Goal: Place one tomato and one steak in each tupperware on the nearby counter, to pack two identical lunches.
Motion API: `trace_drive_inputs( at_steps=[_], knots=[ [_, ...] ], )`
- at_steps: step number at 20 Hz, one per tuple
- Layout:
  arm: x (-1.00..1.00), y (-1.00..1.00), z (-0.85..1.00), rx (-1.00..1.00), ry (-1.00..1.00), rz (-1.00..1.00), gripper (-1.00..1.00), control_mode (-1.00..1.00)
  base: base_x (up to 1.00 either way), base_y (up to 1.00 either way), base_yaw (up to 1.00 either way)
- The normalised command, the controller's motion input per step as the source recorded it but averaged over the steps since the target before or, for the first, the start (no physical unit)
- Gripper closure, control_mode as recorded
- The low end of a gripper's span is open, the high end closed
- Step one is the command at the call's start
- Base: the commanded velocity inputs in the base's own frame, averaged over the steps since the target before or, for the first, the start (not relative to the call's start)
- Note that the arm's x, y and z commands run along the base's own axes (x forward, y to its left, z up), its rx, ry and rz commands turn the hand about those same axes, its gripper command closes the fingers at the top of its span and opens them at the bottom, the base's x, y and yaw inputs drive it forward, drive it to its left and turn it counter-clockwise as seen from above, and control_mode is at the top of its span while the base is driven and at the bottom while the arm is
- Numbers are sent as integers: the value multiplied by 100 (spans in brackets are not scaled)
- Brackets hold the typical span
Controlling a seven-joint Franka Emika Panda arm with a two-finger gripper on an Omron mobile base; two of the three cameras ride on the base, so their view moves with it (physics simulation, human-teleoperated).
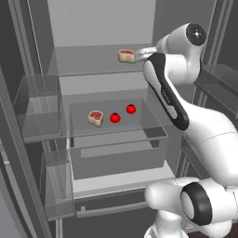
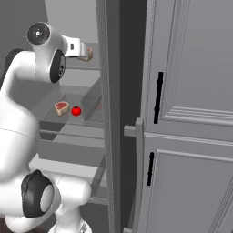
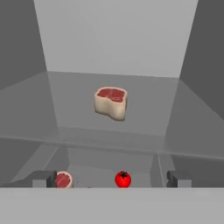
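Inside an open fridge, one steak (image 1: 126, 56) (image 2: 87, 54) (image 3: 111, 102) lies on the upper glass shelf (image 1: 88, 62). My gripper (image 1: 142, 54) (image 3: 111, 179) is open, level with that shelf and just in front of this steak, with nothing between its fingertips (image 3: 43, 178). On the lower glass shelf (image 1: 139, 122) lie a second steak (image 1: 95, 117) (image 2: 62, 108) (image 3: 64, 180) and two tomatoes (image 1: 115, 117) (image 1: 131, 109); one tomato (image 2: 76, 110) (image 3: 123, 179) also appears in the right base and hand views. The tupperware and the counter are out of view.
Clear door bins (image 1: 37, 107) hang on the open fridge door at the left. A drawer (image 1: 116, 158) sits under the lower shelf. Tall grey panelled cabinet doors (image 2: 191, 113) with black handles (image 2: 158, 98) stand to the fridge's right.
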Motion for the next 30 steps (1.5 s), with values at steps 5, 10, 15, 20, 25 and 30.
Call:
trace_drive_inputs(
  at_steps=[5, 10, 15, 20, 25, 30],
  knots=[
    [45, 2, -4, 0, 0, 0, -100, -100, 0, 0, 0],
    [43, 5, -10, 0, 3, 0, -100, -100, 0, 0, 0],
    [37, 0, -10, 0, 2, 0, -100, -100, 0, 0, 0],
    [51, 0, -12, 0, 5, 0, -100, -100, 0, 0, 0],
    [55, 0, -15, 0, 2, 0, -100, -100, 0, 0, 0],
    [48, 1, -5, 0, 0, 0, -100, -100, 0, 0, 0]
  ],
)
